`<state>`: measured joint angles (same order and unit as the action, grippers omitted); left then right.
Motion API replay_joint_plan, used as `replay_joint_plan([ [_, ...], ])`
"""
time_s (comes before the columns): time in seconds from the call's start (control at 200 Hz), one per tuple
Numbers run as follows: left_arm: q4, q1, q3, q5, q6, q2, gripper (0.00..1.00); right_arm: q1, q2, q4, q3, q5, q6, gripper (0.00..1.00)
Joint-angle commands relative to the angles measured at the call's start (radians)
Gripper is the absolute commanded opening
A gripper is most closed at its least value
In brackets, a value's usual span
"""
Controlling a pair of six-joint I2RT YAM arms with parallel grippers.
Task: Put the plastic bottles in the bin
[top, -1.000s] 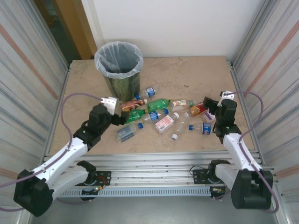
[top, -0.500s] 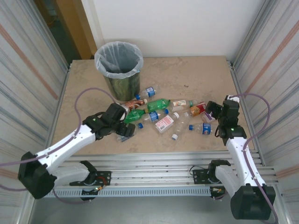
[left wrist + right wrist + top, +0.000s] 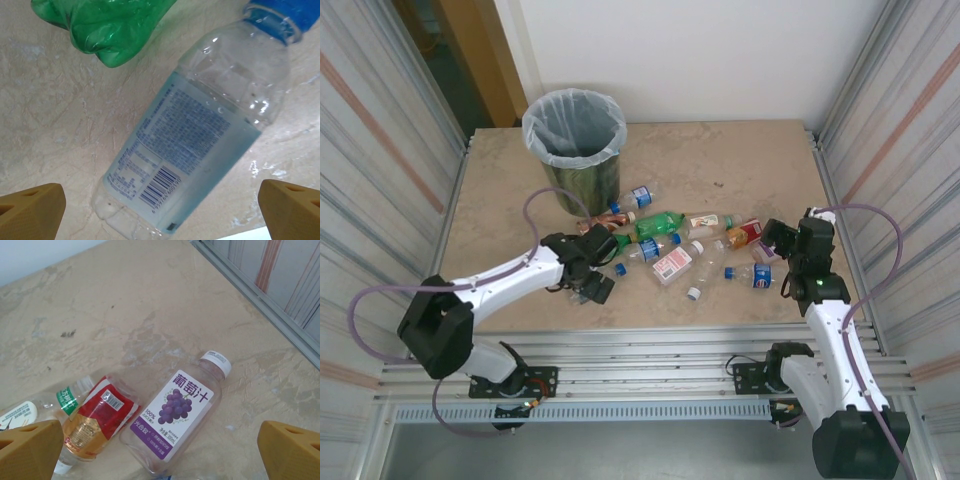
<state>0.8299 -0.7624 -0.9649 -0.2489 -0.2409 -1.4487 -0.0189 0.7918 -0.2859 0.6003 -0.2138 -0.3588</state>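
- left end effector [image 3: 160, 212] spread, over clear blue-label bottle [image 3: 195, 135] at near-left of pile; reach step, nothing gripped
- right end effector [image 3: 160, 450] spread above grape-juice bottle [image 3: 177, 412], right side of worktop [image 3: 740, 160]
- bin [image 3: 582, 185] far left; next: lower, pinch, carry over rim

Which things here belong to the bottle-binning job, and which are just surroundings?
Job: bin; plastic bottles, among them a clear blue-capped bottle, a green bottle, a grape-juice bottle and a red-labelled bottle.
Not the job: table; metal rails; corrugated side panels.
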Motion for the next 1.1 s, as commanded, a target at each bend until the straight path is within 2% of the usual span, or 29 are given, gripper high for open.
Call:
replay_joint_plan([
  [0.0, 0.016, -0.006, -0.03, -0.044, 0.025, -0.04, 0.99, 0.007, -0.021, -0.008, 0.002, -0.027, -0.011, 0.98],
  [0.606, -0.029, 0.051, -0.028, -0.036, 0.058, -0.161, 0.98, 0.011, -0.042, -0.032, 0.001, -0.048, -0.002, 0.98],
  [0.877, -0.05, 0.055, -0.039, -0.002, 0.069, -0.211, 0.9, 0.012, -0.029, -0.024, 0.001, -0.051, -0.002, 0.98],
  [1.092, -0.042, 0.059, -0.049, 0.016, 0.072, -0.244, 0.78, 0.012, -0.026, -0.022, -0.005, -0.05, 0.001, 0.98],
])
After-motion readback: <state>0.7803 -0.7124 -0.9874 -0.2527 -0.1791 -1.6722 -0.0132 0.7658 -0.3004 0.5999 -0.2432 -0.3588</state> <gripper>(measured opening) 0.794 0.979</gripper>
